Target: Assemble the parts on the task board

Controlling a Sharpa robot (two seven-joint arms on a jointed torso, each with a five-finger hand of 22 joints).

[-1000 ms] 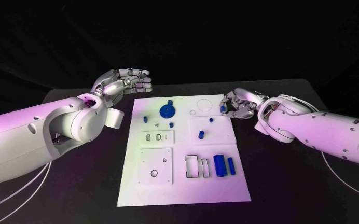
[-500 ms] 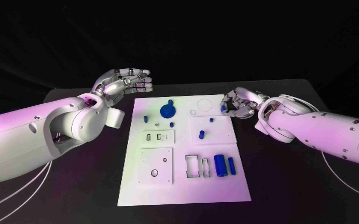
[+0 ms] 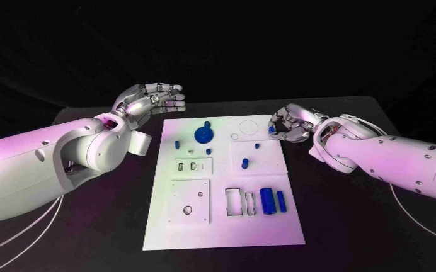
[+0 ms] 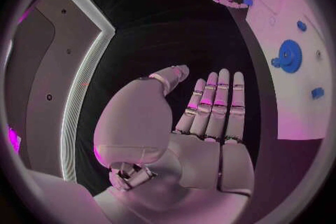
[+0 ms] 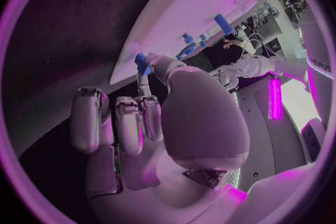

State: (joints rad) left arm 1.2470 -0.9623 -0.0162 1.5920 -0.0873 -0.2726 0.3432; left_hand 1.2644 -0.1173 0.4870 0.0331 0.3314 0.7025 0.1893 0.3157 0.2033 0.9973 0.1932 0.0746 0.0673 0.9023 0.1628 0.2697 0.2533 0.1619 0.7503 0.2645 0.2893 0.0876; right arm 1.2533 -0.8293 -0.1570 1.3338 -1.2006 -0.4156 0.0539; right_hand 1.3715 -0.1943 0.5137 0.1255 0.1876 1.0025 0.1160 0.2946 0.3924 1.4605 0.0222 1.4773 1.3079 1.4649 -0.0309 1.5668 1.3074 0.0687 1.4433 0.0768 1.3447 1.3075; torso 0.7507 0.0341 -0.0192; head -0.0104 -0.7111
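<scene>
Your right hand (image 3: pixel 291 126) pinches a small blue part (image 3: pixel 271 132) at the task board's (image 3: pixel 222 221) far right edge while your left hand (image 3: pixel 150 102) hangs open beside it; next, likely seat that part.

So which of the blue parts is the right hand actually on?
The small blue part at the task board's far right edge, pinched in the right hand's fingertips. The blue gear, the big blue cylinder and the other pieces lie untouched.
</scene>
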